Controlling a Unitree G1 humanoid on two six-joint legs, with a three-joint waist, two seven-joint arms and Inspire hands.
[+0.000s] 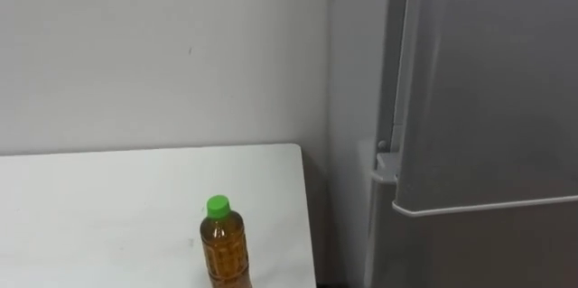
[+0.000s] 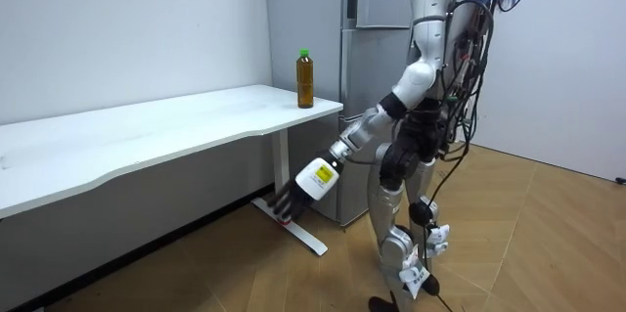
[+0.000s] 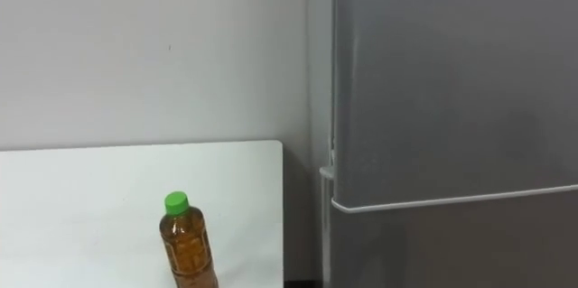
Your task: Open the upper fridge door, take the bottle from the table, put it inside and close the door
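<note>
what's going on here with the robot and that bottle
Nothing is held yet. The bottle stands upright on the corner of the table nearest the fridge, which is shut. The robot stands by the fridge and the table's end, its left hand hanging open, below the tabletop.

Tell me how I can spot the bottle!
Find the tall grey fridge. Left of it is a white table, and the bottle stands upright at the table's end nearest the fridge. It holds brown drink and has a bright green cap.
</note>
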